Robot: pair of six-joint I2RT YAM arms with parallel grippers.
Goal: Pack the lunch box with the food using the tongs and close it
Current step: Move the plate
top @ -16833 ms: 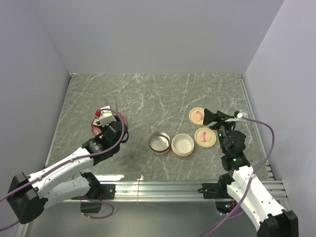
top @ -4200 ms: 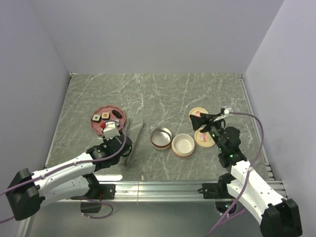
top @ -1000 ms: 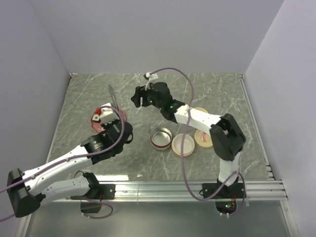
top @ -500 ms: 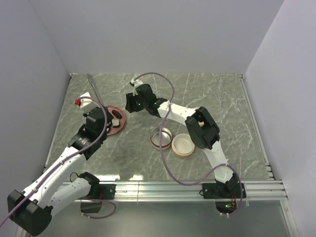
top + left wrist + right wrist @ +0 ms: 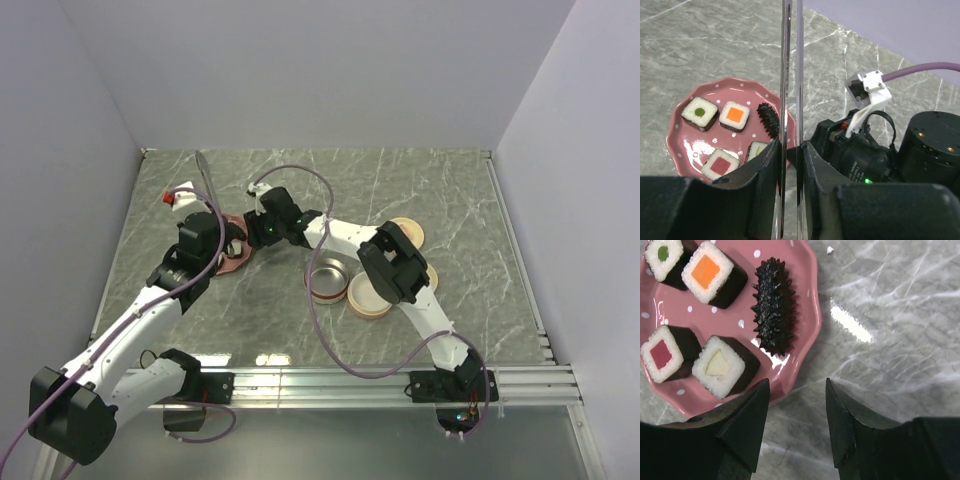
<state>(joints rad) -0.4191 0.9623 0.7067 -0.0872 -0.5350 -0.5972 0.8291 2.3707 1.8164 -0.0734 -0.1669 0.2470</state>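
My left gripper (image 5: 790, 147) is shut on the tongs (image 5: 791, 65), whose two slim silver arms rise above the plate; from above, the tongs (image 5: 205, 172) point toward the back wall. The pink dotted plate (image 5: 805, 305) holds the food: several sushi blocks (image 5: 707, 271) and a black spiky piece (image 5: 774, 305). My right gripper (image 5: 797, 385) is open just over the plate's near-right rim, with nothing between its fingers; from above, the right gripper (image 5: 262, 228) sits beside the plate (image 5: 237, 262). The lunch box is a metal tin (image 5: 325, 283) and a cream bowl (image 5: 369, 294), both open.
Two tan lids (image 5: 408, 231) lie right of the tins, partly hidden by the right arm, which stretches across the middle of the table. In the left wrist view the right arm's black wrist (image 5: 935, 145) crowds the plate's right side.
The right gripper has come down and left to the plate's rim, its jaws somewhat narrower. The left arm has shifted a little toward the back wall, still holding the tongs upright.
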